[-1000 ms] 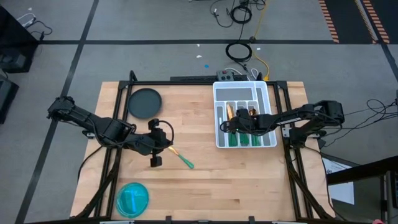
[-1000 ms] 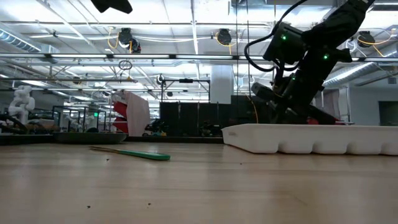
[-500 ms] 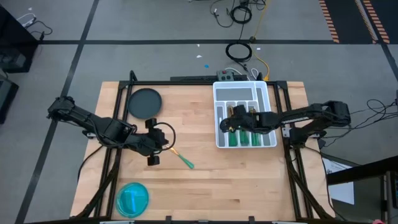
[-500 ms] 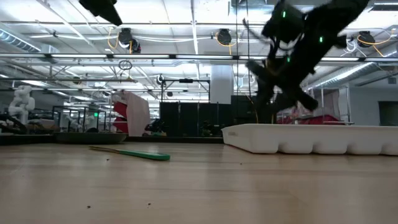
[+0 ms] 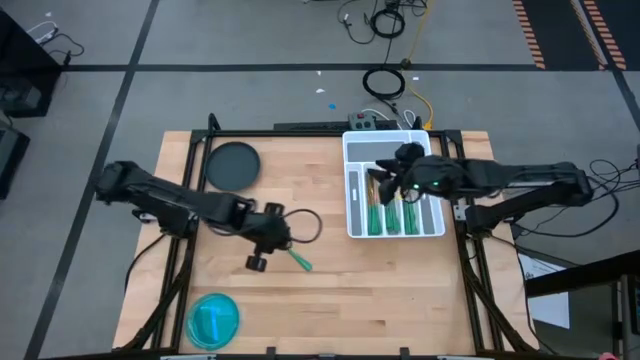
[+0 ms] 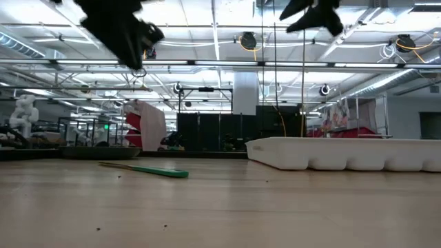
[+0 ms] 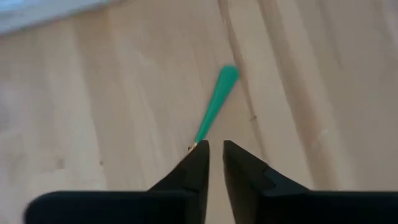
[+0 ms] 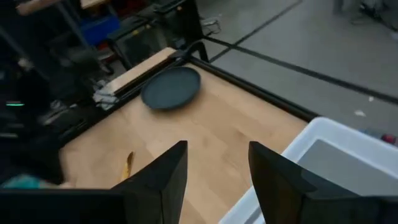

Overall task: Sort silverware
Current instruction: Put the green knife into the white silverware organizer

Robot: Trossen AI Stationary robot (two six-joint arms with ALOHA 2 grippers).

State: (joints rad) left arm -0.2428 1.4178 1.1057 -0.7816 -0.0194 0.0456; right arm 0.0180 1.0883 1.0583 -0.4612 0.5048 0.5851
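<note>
One piece of silverware with a green handle lies flat on the wooden table; its gold head is hidden in the left wrist view by my fingers. My left gripper hangs above that head end, pointing steeply down, its fingers a narrow gap apart with nothing between them. More silverware lies in the slots of the white tray. My right gripper is high above the tray, open a little under halfway and empty.
A dark round plate sits at the table's far left, and a blue bowl at the near left. In the low view both grippers hang high, the left and the right. Bare wood lies between the loose piece and the tray.
My right gripper has risen steeply out of the tray and tipped toward level. My left gripper has come down over the loose piece's head end, rolling as it went. The loose piece has not moved.
</note>
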